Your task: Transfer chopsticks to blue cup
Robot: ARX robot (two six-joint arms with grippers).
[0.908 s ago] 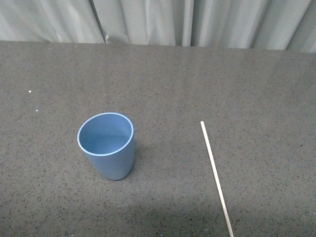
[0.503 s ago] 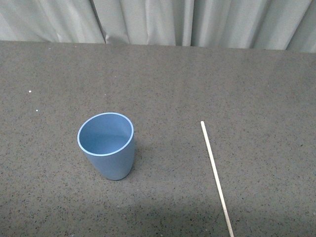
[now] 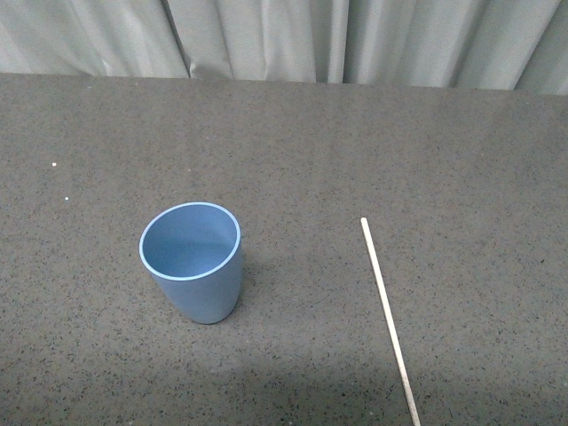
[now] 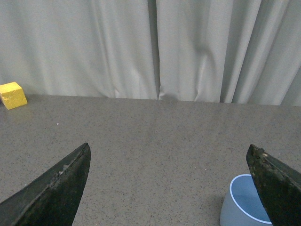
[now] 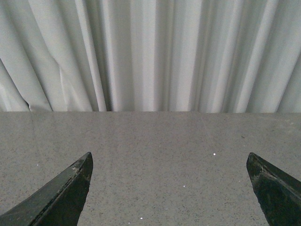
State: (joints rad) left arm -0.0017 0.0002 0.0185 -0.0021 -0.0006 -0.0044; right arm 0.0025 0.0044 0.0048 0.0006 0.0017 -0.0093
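The blue cup (image 3: 192,263) stands upright and empty on the dark speckled table, left of centre in the front view. The chopstick (image 3: 388,318), one pale thin stick, lies flat on the table to the cup's right and runs toward the front edge. Neither arm shows in the front view. My left gripper (image 4: 169,153) is open and empty above the table; the cup's rim (image 4: 244,200) shows beside one of its fingertips (image 4: 277,183). My right gripper (image 5: 169,160) is open and empty over bare table; the chopstick is out of its view.
Grey curtains (image 3: 337,40) hang behind the table's far edge. A yellow block (image 4: 12,95) sits at the far edge of the table in the left wrist view. A few white specks (image 3: 54,165) dot the table surface.
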